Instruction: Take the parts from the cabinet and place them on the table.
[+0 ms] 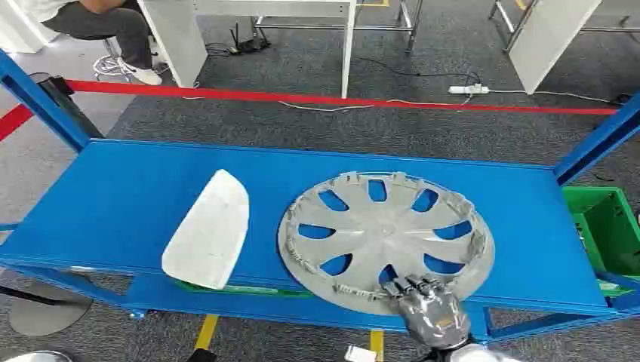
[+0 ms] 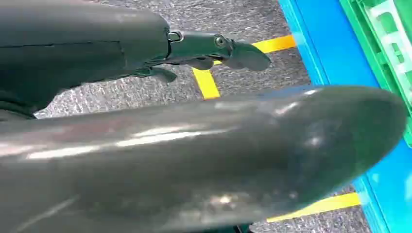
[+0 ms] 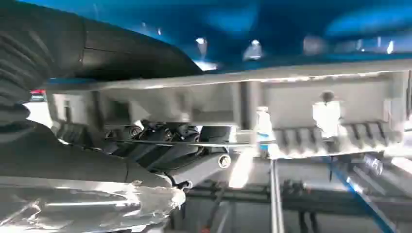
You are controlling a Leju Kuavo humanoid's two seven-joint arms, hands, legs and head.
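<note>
A grey wheel cover (image 1: 385, 234) lies flat on the blue table (image 1: 113, 196), right of centre, its near edge overhanging the front edge. My right hand (image 1: 430, 309) grips that near rim from the front. In the right wrist view the thumb lies under the rim (image 3: 301, 104) and the dark fingers (image 3: 160, 143) curl over it. A white curved panel (image 1: 207, 230) rests on the table to the left of the cover, apart from it. My left hand (image 2: 204, 48) hangs low beside the table over the floor, fingers stretched out and holding nothing.
A green crate (image 1: 607, 226) sits at the table's right end, and another crate's edge (image 2: 384, 29) is close to my left hand. Red tape (image 1: 340, 99) runs along the floor behind the table. A person (image 1: 98, 23) sits at the far left. Yellow lines (image 2: 206, 82) mark the floor.
</note>
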